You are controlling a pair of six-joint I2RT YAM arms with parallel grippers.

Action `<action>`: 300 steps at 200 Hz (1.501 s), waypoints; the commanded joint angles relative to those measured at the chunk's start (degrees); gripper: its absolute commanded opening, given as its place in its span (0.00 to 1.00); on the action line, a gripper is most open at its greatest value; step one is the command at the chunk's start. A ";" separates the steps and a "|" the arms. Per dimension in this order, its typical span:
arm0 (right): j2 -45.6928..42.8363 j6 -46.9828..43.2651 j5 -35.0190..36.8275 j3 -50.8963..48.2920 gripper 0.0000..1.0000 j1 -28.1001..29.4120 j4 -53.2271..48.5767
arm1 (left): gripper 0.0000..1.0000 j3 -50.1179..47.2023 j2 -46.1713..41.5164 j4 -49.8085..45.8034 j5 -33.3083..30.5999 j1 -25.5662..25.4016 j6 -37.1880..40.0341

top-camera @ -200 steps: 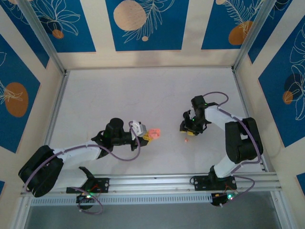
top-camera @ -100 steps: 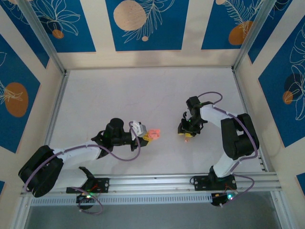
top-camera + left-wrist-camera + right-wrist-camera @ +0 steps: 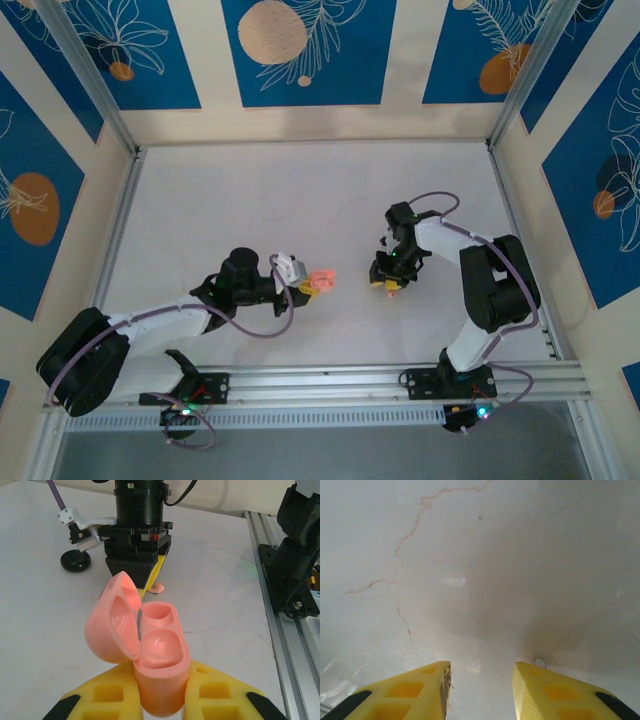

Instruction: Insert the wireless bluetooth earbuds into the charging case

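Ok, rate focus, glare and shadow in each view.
Top external: even light, sharp, but the charging case is tiny. Left wrist: case crisp, glossy highlights in its wells. Right wrist: table soft-focused, a pale glare patch, shadow ahead of the right hand.

charging case [image 3: 161,680] pink | left hand [image 3: 162,702] yellow | table [image 3: 250,200] white | walls [image 3: 345,60] blue-cream
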 commanded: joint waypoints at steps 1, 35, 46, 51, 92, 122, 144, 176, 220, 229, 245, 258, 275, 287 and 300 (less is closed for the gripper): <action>-2.39 -0.42 0.45 2.71 0.41 -0.78 -3.30 | 0.14 -0.09 -0.95 -0.39 -0.12 0.52 0.93; -1.22 -1.59 3.70 4.17 0.43 -2.41 -5.73 | 0.14 -0.11 -1.14 -0.79 -0.26 0.52 1.04; -0.32 -2.04 4.50 4.61 0.43 -2.81 -6.45 | 0.14 -0.08 -1.16 -0.90 -0.25 0.52 1.04; 0.10 -2.14 4.78 4.79 0.43 -2.88 -6.79 | 0.14 -0.08 -1.11 -0.96 -0.30 0.52 1.02; 2.89 -2.64 4.36 5.26 0.42 -2.68 -6.96 | 0.14 -0.03 -1.38 -1.47 -0.48 0.52 1.11; 4.23 -2.76 2.51 5.17 0.40 -2.05 -6.05 | 0.14 -0.04 -1.60 -1.84 -0.54 0.57 1.19; 4.81 -2.83 0.97 5.17 0.39 -1.63 -5.53 | 0.14 0.01 -1.80 -2.13 -0.67 0.56 1.30; 5.43 -3.11 -1.08 5.51 0.37 -0.73 -5.36 | 0.14 0.01 -1.91 -2.50 -0.82 0.54 1.46; 5.84 -4.12 -2.20 5.78 0.36 0.43 -6.78 | 0.14 0.00 -2.00 -2.68 -0.87 0.54 1.55; 5.87 -4.47 -2.52 5.78 0.36 0.73 -6.94 | 0.14 0.05 -1.99 -2.68 -0.91 0.54 1.51; 5.94 -5.03 -3.10 5.87 0.36 1.43 -7.55 | 0.14 0.10 -1.99 -2.68 -0.84 0.52 1.57; 6.10 -5.36 -3.01 5.83 0.36 2.05 -8.21 | 0.14 0.10 -2.01 -2.77 -0.90 0.52 1.50; 6.19 -5.83 -2.95 5.54 0.35 2.69 -9.18 | 0.14 0.05 -2.13 -2.75 -0.90 0.52 1.53; 6.19 -6.17 -2.68 5.41 0.36 3.10 -9.99 | 0.14 0.10 -2.12 -2.85 -0.84 0.54 1.57; 6.03 -6.54 -2.46 5.43 0.35 3.65 -11.07 | 0.14 0.10 -2.19 -2.93 -0.79 0.53 1.56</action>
